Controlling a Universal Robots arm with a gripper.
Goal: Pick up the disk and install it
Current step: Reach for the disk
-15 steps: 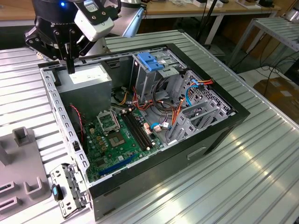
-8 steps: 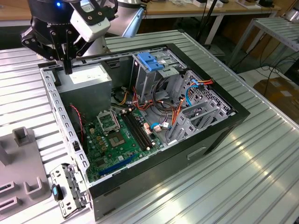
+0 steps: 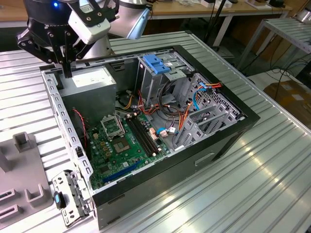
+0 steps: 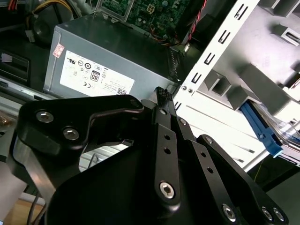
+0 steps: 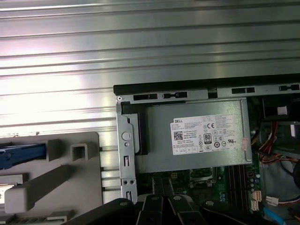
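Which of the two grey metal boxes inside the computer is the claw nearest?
The power supply, the closed box with a white label, right beside the claw; the blue-topped drive cage stands farther off.

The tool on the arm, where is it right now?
The tool hangs at the exterior view's upper left, just above the grey power supply in the open computer case's corner.

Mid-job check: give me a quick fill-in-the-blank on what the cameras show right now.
The gripper hovers above the power supply, whose label is ___.
The bracket atop the drive cage has a ___ handle.
The motherboard inside the open case is ___.
Missing words: white; blue; green.
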